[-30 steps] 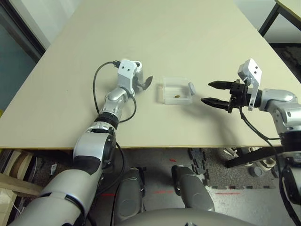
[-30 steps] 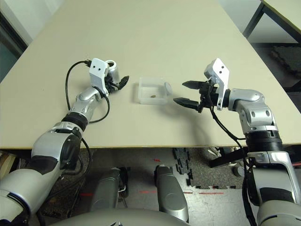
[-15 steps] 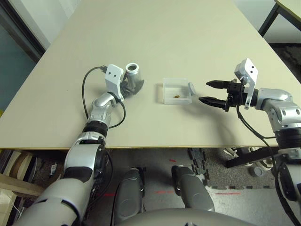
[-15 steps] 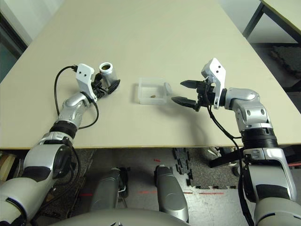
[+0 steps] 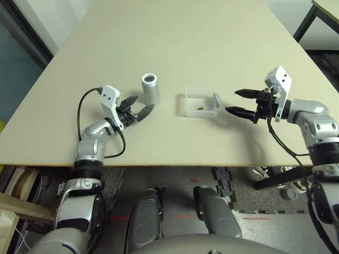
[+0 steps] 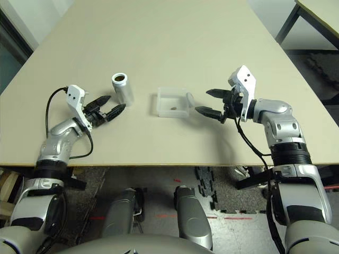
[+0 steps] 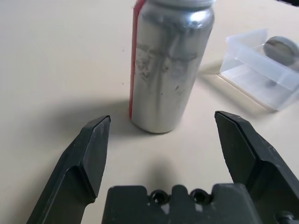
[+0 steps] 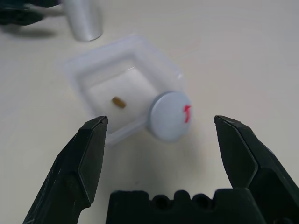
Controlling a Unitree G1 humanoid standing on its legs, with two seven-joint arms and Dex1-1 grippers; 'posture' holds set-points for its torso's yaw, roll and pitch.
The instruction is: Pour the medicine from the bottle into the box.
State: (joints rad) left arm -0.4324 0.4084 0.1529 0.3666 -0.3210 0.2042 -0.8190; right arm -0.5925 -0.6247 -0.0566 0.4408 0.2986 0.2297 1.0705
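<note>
1. Broad beige rectangular tabletop [image 5: 175, 47]: bears all the things of the task.
2. Small silver-grey cylindrical metal bottle [image 5: 150, 88]: upright on the tabletop, mouth uncapped and facing up, white-rimmed; red stripe down one side in the left wrist view; apart from both grippers.
3. Small shallow rectangular box of clear plastic [image 5: 199, 102]: flat on the tabletop, to the robot's right of the bottle, a clear gap between the two.
4. Tiny oblong brownish-yellow pill [image 8: 118, 102]: lying on the floor of the clear box, near its middle.
5. Small grey round cap with a red mark [image 8: 170, 115]: leaning tilted against the box wall on the side toward the right gripper, touching the wall, marked face turned toward that gripper.
6. Left gripper of two black fingers [image 5: 139, 106]: low over the tabletop, near the bottle on its left-arm side, pointing toward it; fingers spread wide, grasping nothing, not touching the bottle.
7. Right gripper of two black fingers [image 5: 237, 101]: just beside the cap and box on the right, pointing toward them; fingers spread wide, grasping nothing, tips short of the cap.
8. Black cable [image 5: 85, 106]: looping from the left wrist camera mount back along the silver forearm.
</note>
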